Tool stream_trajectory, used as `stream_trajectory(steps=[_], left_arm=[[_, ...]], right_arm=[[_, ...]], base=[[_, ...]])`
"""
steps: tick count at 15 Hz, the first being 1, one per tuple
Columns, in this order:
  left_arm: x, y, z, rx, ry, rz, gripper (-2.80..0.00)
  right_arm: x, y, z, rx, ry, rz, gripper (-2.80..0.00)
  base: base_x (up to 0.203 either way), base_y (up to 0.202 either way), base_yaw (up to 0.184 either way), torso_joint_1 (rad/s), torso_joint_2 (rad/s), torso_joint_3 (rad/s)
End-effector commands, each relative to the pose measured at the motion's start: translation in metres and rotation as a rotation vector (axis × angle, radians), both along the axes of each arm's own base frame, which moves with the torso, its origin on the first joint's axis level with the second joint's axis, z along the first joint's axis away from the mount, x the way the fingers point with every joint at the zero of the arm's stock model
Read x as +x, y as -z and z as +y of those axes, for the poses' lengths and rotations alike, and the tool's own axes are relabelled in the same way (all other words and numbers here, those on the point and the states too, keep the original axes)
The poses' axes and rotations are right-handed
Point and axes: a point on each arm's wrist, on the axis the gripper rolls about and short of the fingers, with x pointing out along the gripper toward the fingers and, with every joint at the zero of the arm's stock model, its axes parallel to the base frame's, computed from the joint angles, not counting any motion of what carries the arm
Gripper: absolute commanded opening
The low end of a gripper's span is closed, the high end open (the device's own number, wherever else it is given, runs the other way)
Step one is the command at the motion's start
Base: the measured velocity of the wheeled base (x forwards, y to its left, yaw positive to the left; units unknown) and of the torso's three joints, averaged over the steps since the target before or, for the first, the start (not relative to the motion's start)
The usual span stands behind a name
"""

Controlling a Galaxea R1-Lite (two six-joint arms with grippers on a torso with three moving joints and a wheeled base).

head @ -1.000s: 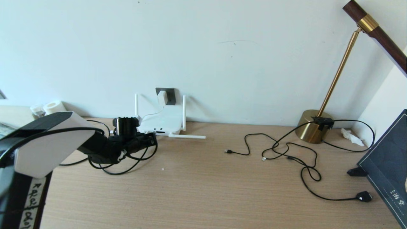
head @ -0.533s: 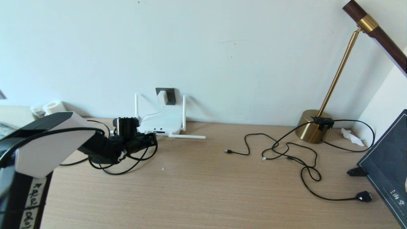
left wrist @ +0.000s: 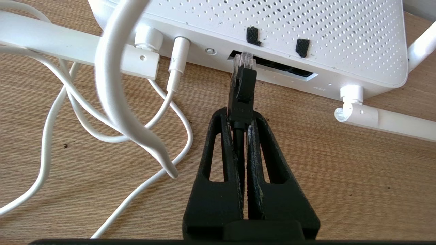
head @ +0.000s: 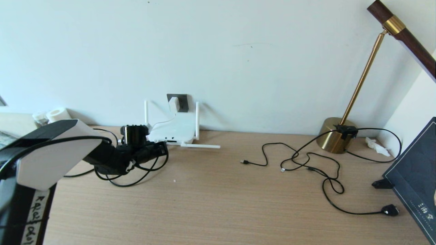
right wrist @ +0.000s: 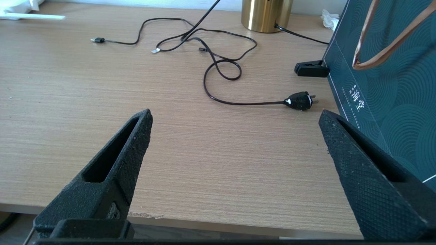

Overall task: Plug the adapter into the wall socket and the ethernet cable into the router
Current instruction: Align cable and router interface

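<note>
- While the router [head: 176, 129] sits flat on the wooden desk [head: 218, 197] against the wall, the left gripper [left wrist: 240, 119] hovers just in front of its front edge, jaws pressed together on the ethernet cable [left wrist: 241, 102].
- From the left wrist view, the cable's black plug stands up out of the fingertips, its clear tip at the mouth of the router's dark slot [left wrist: 272, 65]; whether the tip is inside the slot cannot be told.
- Beside that slot, toward the router's near antenna hinge, a thin white cord [left wrist: 172, 85] is plugged into the router and runs away in loose loops across the desk.
- Above and behind the router, the adapter [head: 173, 103] sits on the wall socket [head: 179, 102], its white cube pressed to the dark plate.
- Two of the router's antennas [head: 197, 117] stand upright either side of the socket; another lies flat on the desk at the router's front corner.
- Well away from the router, toward the brass lamp [head: 335, 137], a tangle of thin black cables [head: 306, 163] lies on the desk, one ending in a black two-pin plug [right wrist: 299, 101].
- Near that plug, the right gripper [right wrist: 235, 136] hangs low above the desk's near edge, jaws spread wide with nothing between them, beside a dark teal bag [right wrist: 385, 85].
</note>
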Motion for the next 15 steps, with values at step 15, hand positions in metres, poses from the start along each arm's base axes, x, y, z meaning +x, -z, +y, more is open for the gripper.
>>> stream_trajectory(steps=[15], left_arm=[[0.0041,0.0054,-0.0016,-0.002,0.002,-0.001,-2.8]], right_arm=[[0.0,0.0001,0.0,0.0,-0.001,0.0,0.0]], base=[[0.0,0.0,0.0,0.0,0.0,0.0]])
